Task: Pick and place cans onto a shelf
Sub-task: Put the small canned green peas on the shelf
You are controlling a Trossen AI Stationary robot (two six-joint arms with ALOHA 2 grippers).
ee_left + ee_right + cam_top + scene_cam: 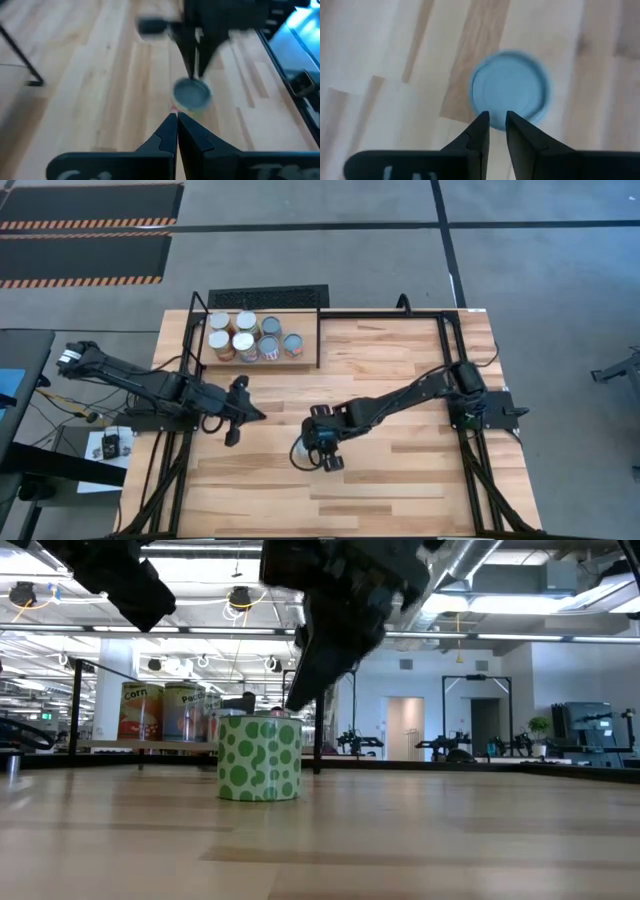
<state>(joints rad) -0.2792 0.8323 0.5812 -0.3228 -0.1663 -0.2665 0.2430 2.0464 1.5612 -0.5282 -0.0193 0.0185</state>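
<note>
Right gripper [497, 122] fills the foreground of its own wrist view: we see its two dark fingers nearly together, only a thin gap between them, holding nothing. Directly beyond the tips lies the round bluish top of the loose can [510, 92], seen almost face-on, so we judge the gripper to hang above it.

Left wrist view: the left gripper [176, 120] has its fingertips pressed together, empty. The same can [192, 94] stands farther ahead of it, with the right arm's dark bulk just beyond.

Low view: the can [260, 757] stands upright on the tabletop [400, 840], white with green dots on its side. The right gripper's dark mass hangs just above its rim; we cannot tell whether it touches. Behind, labelled tins stand on the shelf [110, 746].

High view: the right gripper [328, 452] is over the loose can [303, 449] near mid-table. The left gripper [237, 412] is moving a short way to the left of it. Seven cans [245, 333] already crowd the shelf [300, 360], far from both grippers.

Handling, our judgement: a rigid tin, smooth-walled and likely slippery, moderate weight if full. The fingers are too narrow now; they would need to spread past the rim and close on opposite sides of the wall, about mid-height, keeping it upright.
</note>
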